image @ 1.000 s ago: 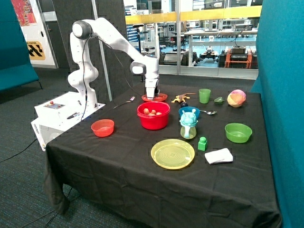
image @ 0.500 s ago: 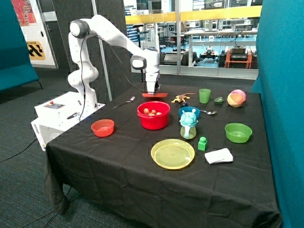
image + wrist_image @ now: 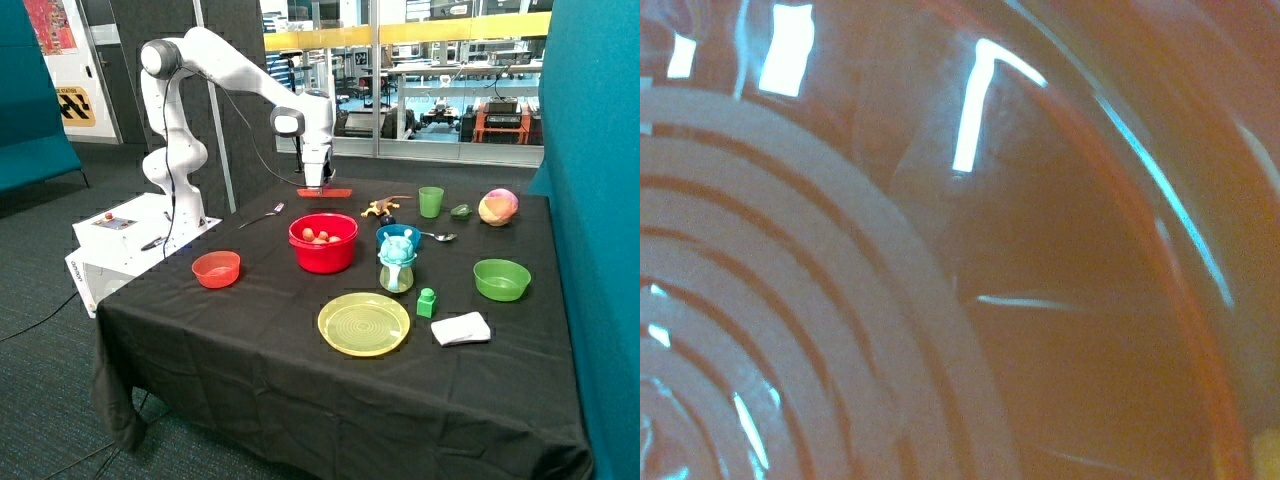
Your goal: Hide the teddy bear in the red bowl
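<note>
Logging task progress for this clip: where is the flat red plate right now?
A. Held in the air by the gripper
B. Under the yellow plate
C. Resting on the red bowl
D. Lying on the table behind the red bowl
A: the gripper holds the red plate in the air behind the red bowl.

Red plate [image 3: 1080, 330] (concentric ridges, seemingly translucent)

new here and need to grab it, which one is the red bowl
Look at the black table and find the white robot arm: its hand holds a flat red plate in the air. The red bowl stands right below, deep, straight-sided, bigger than the shallow orange-red bowl nearby.
</note>
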